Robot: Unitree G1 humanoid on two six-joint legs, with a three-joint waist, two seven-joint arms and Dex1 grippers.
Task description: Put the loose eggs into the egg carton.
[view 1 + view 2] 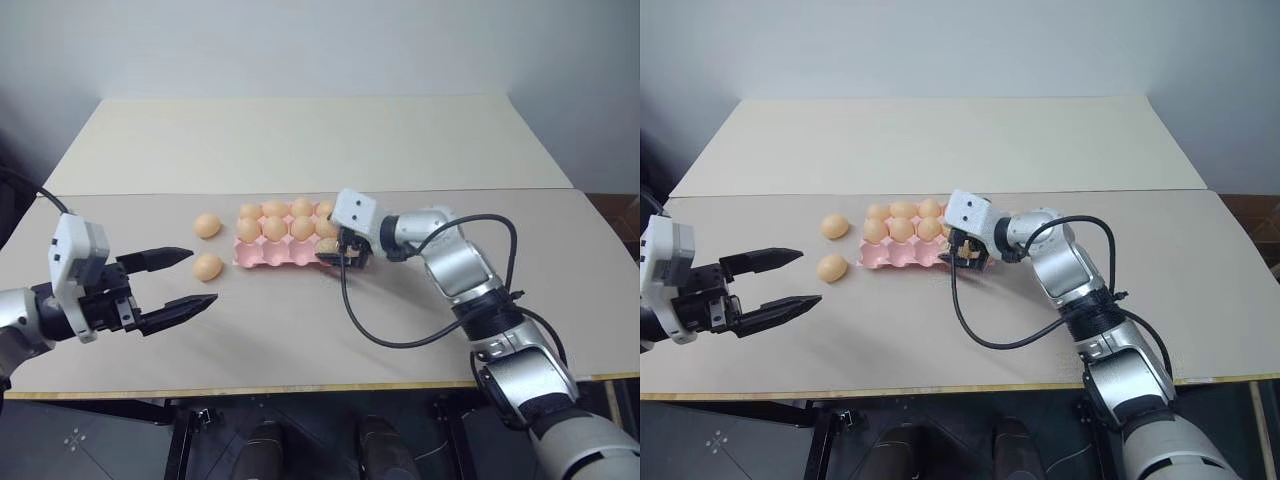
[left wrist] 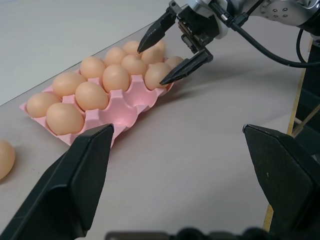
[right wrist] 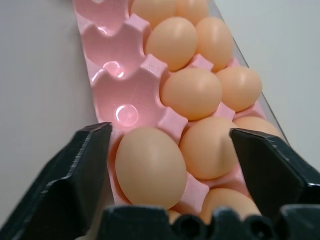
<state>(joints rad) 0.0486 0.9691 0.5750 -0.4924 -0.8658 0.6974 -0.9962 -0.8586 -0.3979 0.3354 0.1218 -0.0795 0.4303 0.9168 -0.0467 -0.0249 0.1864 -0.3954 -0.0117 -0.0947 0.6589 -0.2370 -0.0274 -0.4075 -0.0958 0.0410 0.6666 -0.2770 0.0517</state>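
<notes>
Nearest the head camera: left claw (image 1: 185, 279), black fingers spread wide, nothing in it, hanging low over the beige tabletop (image 1: 300, 330) and aimed at the loose eggs.

Two loose eggs, small smooth pale orange-tan ovals: one (image 1: 207, 266) just off the claw tips, the other (image 1: 207, 225) beyond it, both beside the carton's left end, apart from it. My read: light, rigid shell, slick and rounded, so they will roll or squirt out under a skewed pinch, and crack under force. Best hold looks like across the short waist, pads square on, gentle close.

Egg carton (image 1: 262, 256), flat pink moulded tray without a lid, mid-tabletop. Far and middle rows look full; the near row has empty cups towards its left end. Probably light enough to skid if nudged.

Right claw (image 2: 179, 44) sits at the carton's right end, fingers apart, straddling an egg (image 3: 150, 166) already seated in a near-row cup, gripping nothing. Right arm reaches forward and across to the left, wrist tipped down. Left arm is bent at the elbow, claw roughly level, angled inward.
</notes>
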